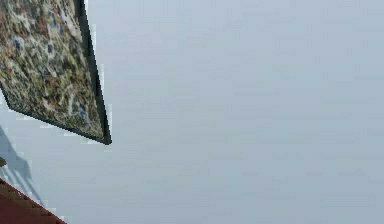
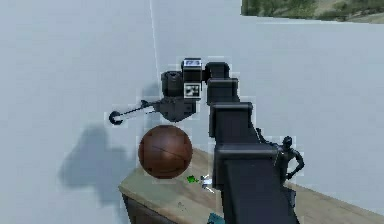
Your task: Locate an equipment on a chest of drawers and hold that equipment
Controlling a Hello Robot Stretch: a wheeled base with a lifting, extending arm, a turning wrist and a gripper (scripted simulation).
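A brown ball (image 2: 165, 150), round like a basketball, shows in the arm side view against the white wall, at the near left end of a wooden chest of drawers (image 2: 150, 195). Whether it rests on the top or hangs clear I cannot tell. The dark arm rises from the bottom edge, and the gripper (image 2: 120, 116) reaches left just above the ball, its thin fingers (image 2: 140, 109) against the wall. I cannot tell whether the gripper holds anything.
A dark figurine (image 2: 290, 160) stands on the chest at the arm's right. Small green (image 2: 192, 179) and teal (image 2: 215, 215) bits lie on its top. A speckled painting (image 1: 50, 60) hangs on the wall ahead, above a red-brown surface (image 1: 20, 208). Another picture's edge (image 2: 310, 8) shows top right.
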